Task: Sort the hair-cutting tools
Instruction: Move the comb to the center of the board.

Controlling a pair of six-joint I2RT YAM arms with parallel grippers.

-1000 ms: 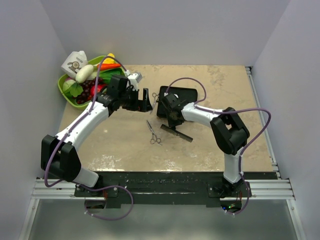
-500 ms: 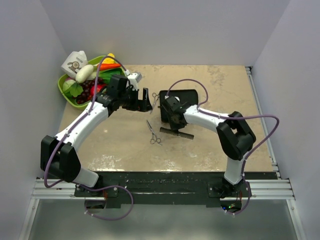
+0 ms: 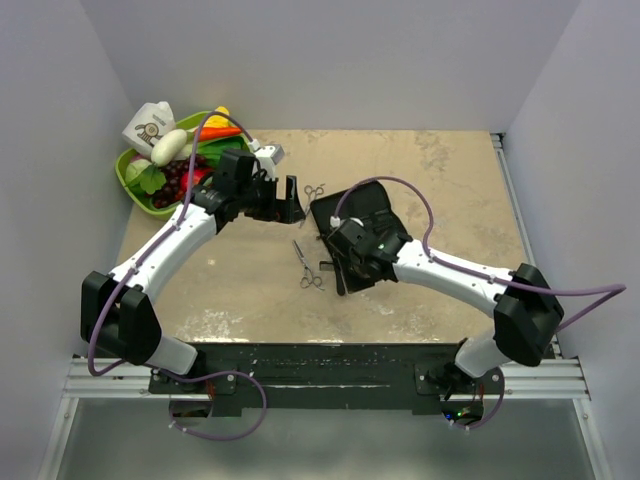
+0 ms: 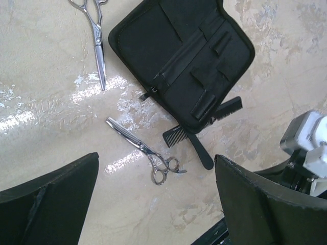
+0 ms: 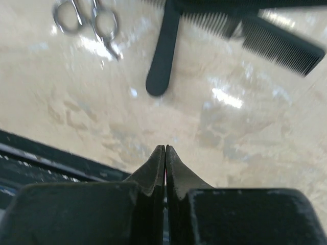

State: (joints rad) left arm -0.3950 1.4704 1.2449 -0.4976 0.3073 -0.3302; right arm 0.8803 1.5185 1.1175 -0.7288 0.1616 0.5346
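Overhead, the right arm (image 3: 440, 265) hides the comb (image 4: 176, 137); the left wrist view shows it at the case (image 4: 179, 56) corner, scissors (image 4: 144, 149) beside it, second scissors (image 4: 97, 41) farther off. The right gripper (image 5: 164, 149) is pinched closed, empty; the left gripper (image 3: 288, 203) gapes wide, empty.

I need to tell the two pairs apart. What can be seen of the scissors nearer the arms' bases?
These scissors are slim silver metal: one blade toothed like a thinning shear, blades shut, two ring handles with a small finger rest. They lie flat on the table, rings toward the comb, touching neither it nor the case.
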